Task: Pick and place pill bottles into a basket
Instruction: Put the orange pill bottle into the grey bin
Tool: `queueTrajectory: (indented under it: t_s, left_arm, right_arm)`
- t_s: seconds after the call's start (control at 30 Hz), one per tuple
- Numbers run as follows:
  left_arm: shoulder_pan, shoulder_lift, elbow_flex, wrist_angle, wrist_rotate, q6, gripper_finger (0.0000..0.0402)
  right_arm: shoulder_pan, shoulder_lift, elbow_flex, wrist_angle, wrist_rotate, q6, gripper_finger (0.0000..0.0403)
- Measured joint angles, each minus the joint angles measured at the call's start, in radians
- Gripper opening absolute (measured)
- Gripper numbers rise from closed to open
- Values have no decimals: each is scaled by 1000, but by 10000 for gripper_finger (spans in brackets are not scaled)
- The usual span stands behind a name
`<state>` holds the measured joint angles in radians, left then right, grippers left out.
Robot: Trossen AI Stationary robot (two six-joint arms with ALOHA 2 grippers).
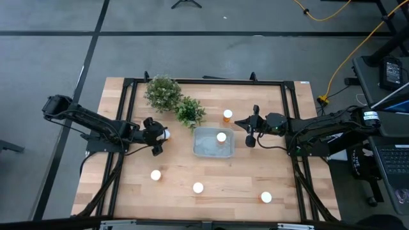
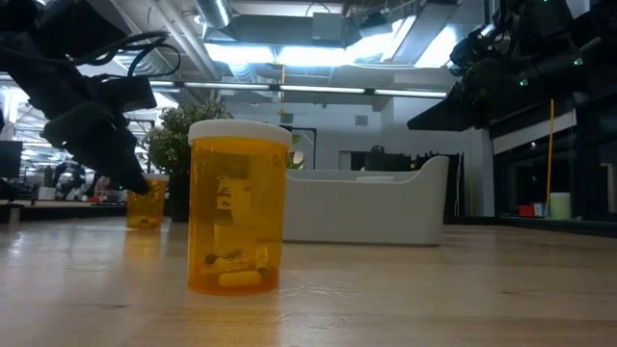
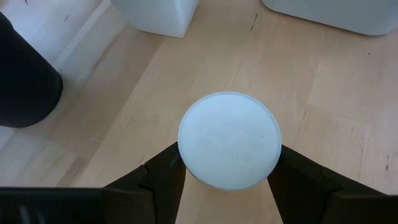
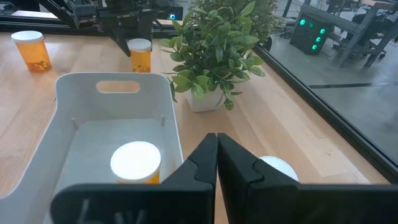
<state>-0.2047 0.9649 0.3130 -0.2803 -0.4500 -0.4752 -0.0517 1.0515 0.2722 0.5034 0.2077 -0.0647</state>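
1. The left pincer [image 1: 160,135] is on the left side of the table [image 1: 211,176], just left of the basket [image 1: 213,142]. It is pinching a pill bottle [image 3: 229,148]. In the left wrist view, one dark finger [image 3: 163,177] sits on each side of the white cap.
2. This held bottle stands up straight, with its cap on top. I think it is touching the table or just above it, but I cannot be sure.
3. The basket is to the right of the held bottle, with bare table between them. So I think the next move is to lift the bottle and carry it right, over the basket wall.
4. The left arm [image 1: 89,121] reaches in low from the left edge.
5. The right pincer [image 1: 248,131] hangs just right of the basket. Its fingers are pressed together and hold nothing.
6. One bottle in the basket [image 1: 222,137] is already there. Another bottle [image 1: 227,115] stands just beyond the basket. Three more wait on the near side: near-left bottle [image 1: 155,174], near-middle bottle [image 1: 198,188] and near-right bottle [image 1: 266,197].
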Motion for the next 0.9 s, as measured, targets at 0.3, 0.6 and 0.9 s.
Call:
queueTrajectory:
  t_s: [0.3, 0.6, 0.9]
  left_arm:
    - [0, -2, 0, 86, 77, 8, 200]
    - [0, -4, 82, 102, 79, 62, 200]
    - [0, -4, 237, 97, 94, 235, 200]
  right_arm:
    - [0, 0, 0, 0, 0, 3, 16]
    - [0, 0, 0, 0, 0, 3, 17]
    - [0, 0, 0, 0, 0, 4, 17]
